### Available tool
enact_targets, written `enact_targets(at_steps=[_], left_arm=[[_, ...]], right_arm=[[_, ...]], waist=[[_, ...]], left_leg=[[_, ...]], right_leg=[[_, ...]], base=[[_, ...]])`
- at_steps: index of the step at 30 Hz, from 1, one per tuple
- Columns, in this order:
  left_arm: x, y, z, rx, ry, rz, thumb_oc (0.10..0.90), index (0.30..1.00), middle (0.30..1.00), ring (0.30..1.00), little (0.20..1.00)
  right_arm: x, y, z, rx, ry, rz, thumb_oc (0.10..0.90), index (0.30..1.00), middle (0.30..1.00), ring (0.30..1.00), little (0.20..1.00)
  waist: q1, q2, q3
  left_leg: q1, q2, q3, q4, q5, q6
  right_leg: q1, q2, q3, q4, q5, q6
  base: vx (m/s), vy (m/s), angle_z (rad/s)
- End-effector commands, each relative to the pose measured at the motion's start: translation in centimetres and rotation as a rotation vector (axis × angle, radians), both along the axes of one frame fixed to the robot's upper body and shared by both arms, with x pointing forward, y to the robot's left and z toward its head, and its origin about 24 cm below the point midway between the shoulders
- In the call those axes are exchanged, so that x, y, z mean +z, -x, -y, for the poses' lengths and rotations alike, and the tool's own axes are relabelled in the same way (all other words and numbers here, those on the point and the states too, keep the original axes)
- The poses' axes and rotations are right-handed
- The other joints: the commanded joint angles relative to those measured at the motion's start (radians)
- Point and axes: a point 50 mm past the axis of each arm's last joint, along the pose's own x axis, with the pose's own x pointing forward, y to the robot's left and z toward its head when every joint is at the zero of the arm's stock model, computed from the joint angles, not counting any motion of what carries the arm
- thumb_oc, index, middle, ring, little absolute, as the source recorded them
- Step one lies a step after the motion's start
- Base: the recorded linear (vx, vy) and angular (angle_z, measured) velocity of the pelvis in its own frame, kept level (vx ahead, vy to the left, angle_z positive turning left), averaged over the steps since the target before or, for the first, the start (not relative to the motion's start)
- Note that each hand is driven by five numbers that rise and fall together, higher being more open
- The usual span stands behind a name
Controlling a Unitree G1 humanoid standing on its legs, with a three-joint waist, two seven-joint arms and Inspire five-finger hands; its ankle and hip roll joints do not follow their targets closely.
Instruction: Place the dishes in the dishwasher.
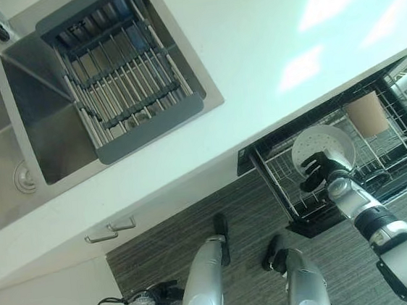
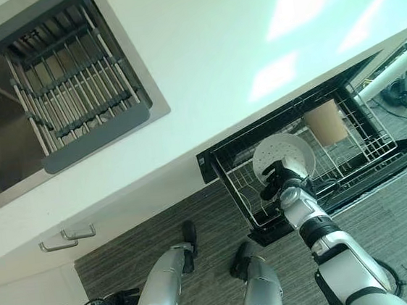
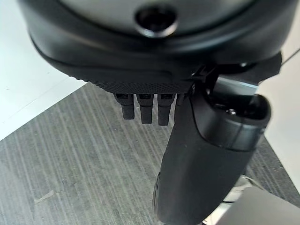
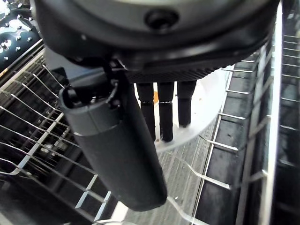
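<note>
**Plate's at the rack, right hand on it**

So here's what we've got rn. Our right hand [image 1: 320,171] is down in the pulled-out dishwasher rack [image 1: 296,199], w/ a white plate [image 1: 324,145] lying face up on the wire tines. In the right wrist view the fingers [image 4: 161,112] lie straight along the plate's [image 4: 206,101] face and the thumb [image 4: 115,150] is out on the near side, so the hand's opening and letting go of the plate, not pinching it. The plate sits toward the front-left part of the rack, and a tan cup [image 1: 366,114] stands further back in the same rack, apart from the plate.

Our left hand [image 1: 162,296] hangs low by the floor [image 1: 169,243], well away from the rack. Its wrist view shows the fingers [image 3: 146,110] pointing down, relaxed, nothing in them.

Up top, the white counter [image 1: 266,51] runs across, and the sink [image 1: 49,139] has a grey drying rack [image 1: 122,70] set over it w/ no dishes on it. Cabinet handles [image 1: 110,231] show below the counter edge.
</note>
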Motion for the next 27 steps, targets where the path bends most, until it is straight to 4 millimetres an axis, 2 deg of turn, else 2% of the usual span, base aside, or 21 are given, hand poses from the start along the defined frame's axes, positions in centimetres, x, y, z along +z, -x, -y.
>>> enact_targets(at_steps=[1,5,11,13,14,17,20,21,22,24,25,27], left_arm=[[-1.1,4.4,-1.7,0.059,-0.044,-0.140,0.800,0.900,0.900,0.900,0.900],[-1.4,5.6,-1.9,0.126,-0.036,-0.155,0.800,0.900,0.900,0.900,0.900],[-2.1,7.4,-1.5,0.175,-0.015,-0.175,0.800,0.900,0.900,0.900,0.900],[-2.3,7.8,-1.1,0.187,-0.006,-0.172,0.800,0.900,0.900,0.900,0.900],[-2.5,8.1,-0.9,0.193,-0.003,-0.176,0.800,0.900,0.900,0.900,0.900],[-2.9,8.9,-0.3,0.201,0.001,-0.192,0.800,0.900,0.900,0.900,0.900],[-3.1,9.5,0.2,0.210,0.003,-0.202,0.800,0.900,0.900,0.900,0.900],[-3.2,9.7,0.3,0.213,0.002,-0.205,0.800,0.900,0.900,0.900,0.900],[-3.5,10.7,0.5,0.225,0.008,-0.224,0.800,0.900,0.900,0.900,0.900],[-3.5,11.1,0.4,0.231,0.011,-0.233,0.800,0.900,0.900,0.900,0.900],[-3.6,11.6,0.3,0.239,0.011,-0.240,0.800,0.900,0.900,0.900,0.900],[-3.6,11.9,0.2,0.248,0.012,-0.238,0.800,0.900,0.900,0.900,0.900]], right_arm=[[4.2,-0.5,2.4,-0.045,0.053,0.168,0.800,0.900,0.900,0.900,0.900],[6.4,1.0,1.9,-0.008,0.062,0.342,0.800,0.900,0.900,0.900,0.900],[7.3,3.1,1.8,0.019,0.044,0.481,0.800,0.900,0.900,0.900,0.900],[8.8,3.7,1.4,0.039,0.013,0.621,0.800,0.900,0.900,0.900,0.900],[10.6,4.4,0.8,0.079,-0.023,0.802,0.800,0.900,0.900,0.900,0.900],[13.7,6.5,-0.5,0.151,-0.078,1.144,0.800,0.900,0.900,0.900,0.900],[15.0,8.4,-0.5,0.144,-0.098,1.322,0.800,0.900,0.900,0.900,0.900],[15.2,9.0,-0.3,0.128,-0.097,1.373,0.800,0.900,0.900,0.900,0.900],[15.5,10.8,1.6,-0.001,-0.085,1.525,0.800,0.900,0.900,0.900,0.900],[15.0,11.5,3.2,-0.125,-0.019,1.552,0.800,0.900,0.900,0.900,0.900],[13.8,12.7,6.4,-0.332,0.035,1.525,0.800,0.900,0.900,0.900,0.900],[13.0,13.5,7.8,-0.435,0.048,1.522,0.800,0.900,0.900,0.900,0.900]], waist=[[-0.009,0.006,-0.010],[-0.055,-0.015,-0.011],[-0.098,-0.030,-0.048],[-0.110,-0.031,-0.062],[-0.118,-0.031,-0.073],[-0.129,-0.031,-0.102],[-0.142,-0.031,-0.123],[-0.146,-0.030,-0.129],[-0.167,-0.030,-0.152],[-0.178,-0.031,-0.163],[-0.197,-0.032,-0.174],[-0.206,-0.032,-0.178]], left_leg=[[0.117,-0.015,-0.039,-0.022,-0.192,0.016],[0.169,0.006,-0.017,-0.022,-0.213,0.004],[0.208,0.021,0.016,-0.022,-0.237,0.002],[0.222,0.025,0.025,-0.022,-0.245,0.001],[0.229,0.027,0.031,-0.022,-0.249,0.000],[0.238,0.033,0.044,-0.022,-0.255,-0.007],[0.244,0.038,0.058,-0.022,-0.261,-0.008],[0.248,0.038,0.062,-0.022,-0.265,-0.006],[0.269,0.040,0.077,-0.022,-0.277,-0.002],[0.279,0.039,0.082,-0.022,-0.284,-0.001],[0.293,0.042,0.092,-0.022,-0.292,0.001],[0.297,0.045,0.098,-0.022,-0.294,0.000]], right_leg=[[0.046,0.056,0.060,-0.030,-0.040,0.020],[0.113,0.088,0.086,-0.098,-0.029,0.030],[0.160,0.103,0.105,-0.153,-0.024,0.032],[0.169,0.101,0.113,-0.157,-0.028,0.034],[0.173,0.099,0.119,-0.157,-0.031,0.037],[0.176,0.092,0.124,-0.157,-0.037,0.047],[0.176,0.086,0.124,-0.157,-0.041,0.051],[0.176,0.085,0.125,-0.157,-0.043,0.051],[0.186,0.083,0.131,-0.157,-0.050,0.051],[0.193,0.083,0.136,-0.157,-0.053,0.052],[0.201,0.085,0.140,-0.157,-0.059,0.051],[0.203,0.085,0.141,-0.157,-0.060,0.052]], base=[[0.00,-0.016,-0.10],[0.00,-0.003,-0.20],[0.01,0.006,-0.21],[0.02,0.012,-0.23],[0.03,0.014,-0.16],[0.03,0.007,-0.06],[0.01,0.002,-0.14],[0.03,-0.007,-0.09],[0.03,-0.009,-0.02],[0.05,-0.014,-0.16],[0.04,-0.013,-0.34],[0.02,-0.009,-0.26]])
